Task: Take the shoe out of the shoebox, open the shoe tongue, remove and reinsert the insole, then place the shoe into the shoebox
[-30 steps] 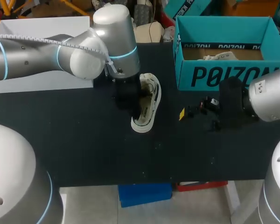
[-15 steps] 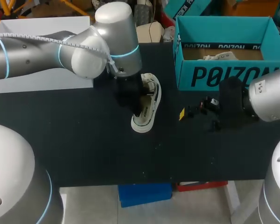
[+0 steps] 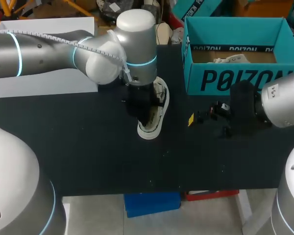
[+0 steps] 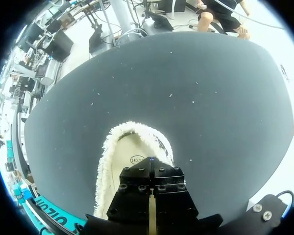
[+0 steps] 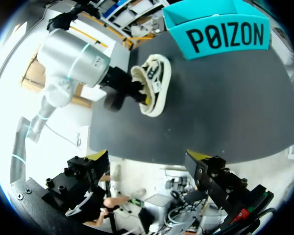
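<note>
Black tabletop fills the head view, with the white shoe near its middle, out of the box and resting on the surface. The shoe's toe points toward 12 o'clock and its heel toward 6. It looks upright on its sole, opening turned up, though the arm hides much of it.

The teal shoebox stands open at 2 o'clock from the shoe, well apart from it, with something pale lying inside. A white box sits at 10 o'clock from the shoe.

The left arm comes across from 9 o'clock, and the left gripper is down at the shoe's opening. In the left wrist view its two black fingers stand pressed together with only a thin pale seam between them. Just under and ahead of them lies a cream, fleecy-edged inner surface. I cannot tell whether anything thin is pinched in that seam.

The right gripper hangs over bare table at 3 o'clock from the shoe, below the shoebox's front wall. In the right wrist view its yellow-tipped fingers stand wide apart with nothing between them, and the shoe is well ahead of them.
</note>
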